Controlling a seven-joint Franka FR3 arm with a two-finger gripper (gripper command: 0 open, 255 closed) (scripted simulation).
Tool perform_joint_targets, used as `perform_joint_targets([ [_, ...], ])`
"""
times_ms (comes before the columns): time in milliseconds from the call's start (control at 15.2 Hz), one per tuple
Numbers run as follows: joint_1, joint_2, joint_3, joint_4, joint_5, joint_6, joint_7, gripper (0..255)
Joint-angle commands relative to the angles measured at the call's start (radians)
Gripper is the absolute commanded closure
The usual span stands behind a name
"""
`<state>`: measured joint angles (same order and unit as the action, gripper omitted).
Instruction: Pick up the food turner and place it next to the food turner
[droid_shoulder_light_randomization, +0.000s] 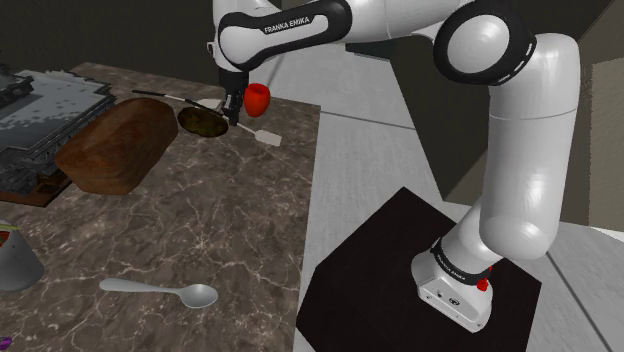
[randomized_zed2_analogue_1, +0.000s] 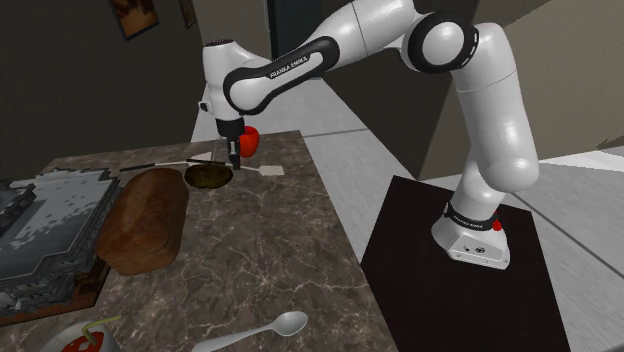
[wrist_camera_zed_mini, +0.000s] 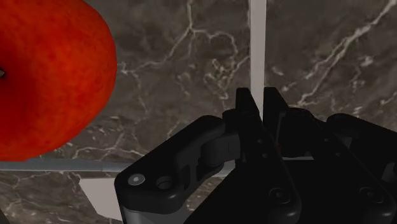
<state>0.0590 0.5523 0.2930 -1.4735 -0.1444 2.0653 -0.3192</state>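
Pinching the slim white food turner (wrist_camera_zed_mini: 257, 44) at mid-handle, black fingers (wrist_camera_zed_mini: 245, 124) sit nearly closed w/ the strip clasped between them; turner lies flat on dark marble desk (wrist_camera_zed_mini: 331, 38), red apple (wrist_camera_zed_mini: 44, 70) just beside.

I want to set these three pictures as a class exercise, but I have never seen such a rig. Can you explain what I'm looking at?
It is a simulated white robot arm on a black box stand, with a black two-fingered hand. Two pictures look on from outside; the third comes from a camera on the hand. On the dark marble counter lie a brown bread loaf, a red apple, a grey spoon, a dark oval food item and two white flat-bladed turners. The wrist picture shows the fingers closed on a thin white handle, apparently a white turner's.
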Motion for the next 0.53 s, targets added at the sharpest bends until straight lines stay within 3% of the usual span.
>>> perform_joint_targets([
  [0, 0.002, 0.012, -0.002, -0.012, -0.004, 0.023, 0.003, 255],
  [462, 0.003, 0.022, -0.004, -0.024, -0.007, 0.044, 0.005, 255],
])
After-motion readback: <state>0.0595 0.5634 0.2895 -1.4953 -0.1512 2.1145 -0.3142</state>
